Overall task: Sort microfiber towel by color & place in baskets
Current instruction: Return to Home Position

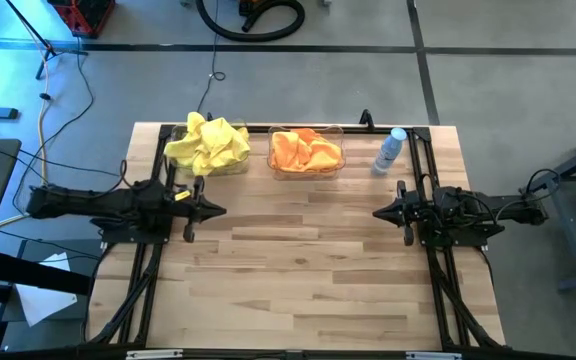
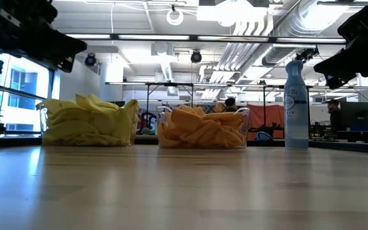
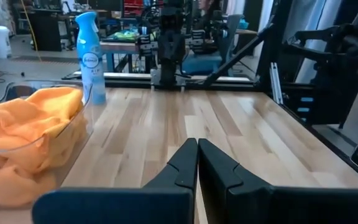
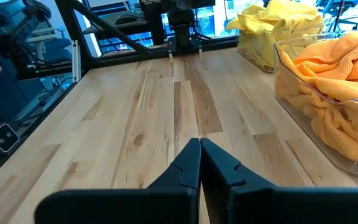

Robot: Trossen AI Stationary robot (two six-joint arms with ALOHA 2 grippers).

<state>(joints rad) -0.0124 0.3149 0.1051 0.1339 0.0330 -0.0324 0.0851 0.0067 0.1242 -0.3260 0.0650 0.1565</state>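
Observation:
Two clear baskets stand side by side at the table's far edge. The left basket (image 1: 208, 160) is heaped with yellow microfiber towels (image 1: 208, 143), which rise above its rim. The right basket (image 1: 306, 165) holds orange microfiber towels (image 1: 306, 150). My left gripper (image 1: 223, 210) is shut and empty at the table's left side, pointing level toward the right. My right gripper (image 1: 376, 212) is shut and empty at the table's right side, pointing toward the left. In the wrist views each gripper (image 3: 197, 149) (image 4: 200, 148) shows its fingertips together over bare wood.
A pale spray bottle with a blue top (image 1: 391, 150) stands upright at the far right, beside the orange basket. Bare wooden tabletop (image 1: 308, 270) stretches between the two arms and toward the near edge. Black frame rails (image 1: 158, 180) run along both sides of the table.

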